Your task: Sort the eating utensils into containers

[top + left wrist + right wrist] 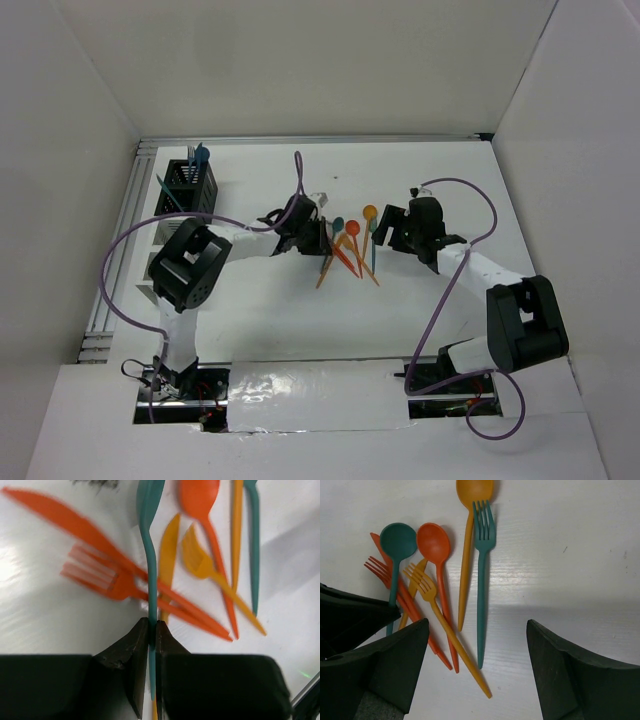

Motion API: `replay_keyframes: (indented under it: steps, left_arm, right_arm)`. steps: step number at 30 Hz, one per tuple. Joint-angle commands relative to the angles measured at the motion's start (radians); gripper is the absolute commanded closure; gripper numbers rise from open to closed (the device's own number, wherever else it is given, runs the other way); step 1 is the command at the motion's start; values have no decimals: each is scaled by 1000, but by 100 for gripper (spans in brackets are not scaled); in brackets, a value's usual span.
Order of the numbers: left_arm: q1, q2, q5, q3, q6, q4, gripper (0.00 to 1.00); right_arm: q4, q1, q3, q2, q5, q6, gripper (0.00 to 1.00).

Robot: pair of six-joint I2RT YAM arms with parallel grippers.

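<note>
The left gripper (152, 625) is pinched shut on the handle of the teal spoon (151, 580), which runs straight out from its fingers across an orange fork (100, 577) and an orange knife (75, 522) in the pile (350, 250). The black mesh bin (190, 185) stands well off to its left. The right gripper (476, 625) hangs wide open over the same pile.

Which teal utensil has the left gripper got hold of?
The teal spoon: the left gripper is shut on its handle. The teal fork lies free beside the yellow spoon.
</note>
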Motion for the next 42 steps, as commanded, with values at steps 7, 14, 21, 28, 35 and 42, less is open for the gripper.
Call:
replay_keyframes:
  steps: [7, 14, 21, 28, 35, 42]
  left_arm:
    - [168, -354, 96, -192, 142, 79, 86]
    - [350, -680, 230, -318, 330, 280, 84]
    - [720, -806, 351, -450, 353, 526, 84]
    - [945, -743, 341, -571, 253, 831, 85]
    - [992, -571, 292, -547, 251, 1004, 85]
    - [998, -471, 301, -571, 279, 1130, 82]
  right_arm:
    - [3, -6, 53, 0, -54, -11, 16]
    - [35, -6, 96, 43, -77, -27, 16]
    - [57, -11, 125, 113, -126, -40, 17]
    - [89, -11, 134, 141, -126, -42, 17]
    - [107, -14, 165, 204, -112, -33, 17]
    - [107, -14, 176, 209, -91, -10, 18]
